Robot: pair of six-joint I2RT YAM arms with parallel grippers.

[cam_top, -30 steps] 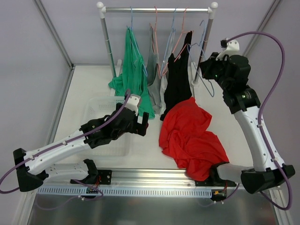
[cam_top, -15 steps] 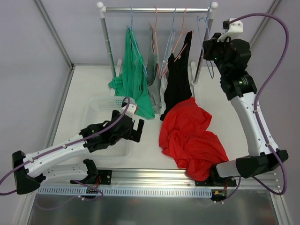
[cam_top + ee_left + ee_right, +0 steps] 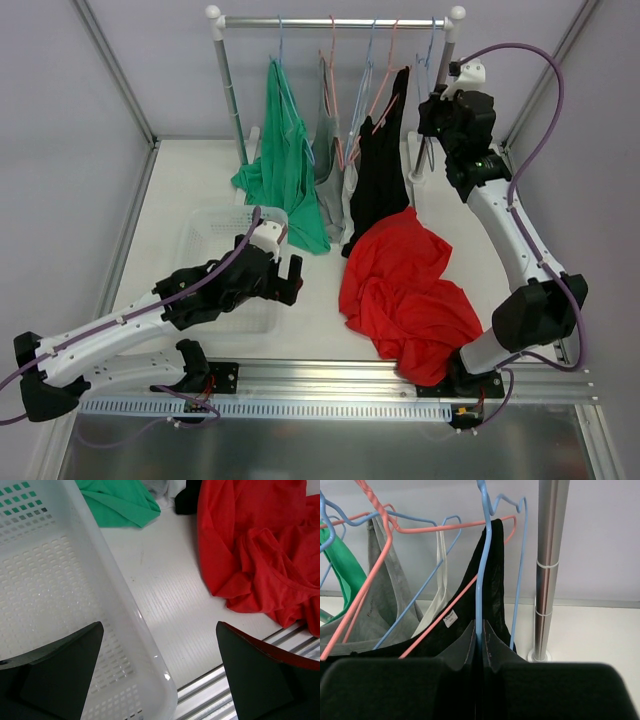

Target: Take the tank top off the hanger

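Observation:
The red tank top (image 3: 405, 290) lies crumpled on the table, off any hanger; it also shows in the left wrist view (image 3: 260, 545). My right gripper (image 3: 434, 112) is shut on the wire of an empty blue hanger (image 3: 481, 555) and holds it up by the right end of the clothes rail (image 3: 330, 20). In the right wrist view the right gripper (image 3: 480, 630) pinches the wire between its closed fingers. I cannot tell whether the hook rests on the rail. My left gripper (image 3: 290, 272) is open and empty over the right rim of the white basket (image 3: 125, 605).
Green (image 3: 285, 160), grey (image 3: 325, 135) and black (image 3: 378, 170) tops hang from the rail on pink and blue hangers. The rail's right post (image 3: 547, 570) stands just right of the held hanger. The basket (image 3: 215, 230) sits front left.
My right arm has moved the blue hanger to the rail's right end. My left arm has drawn back toward the near left, over the basket rim.

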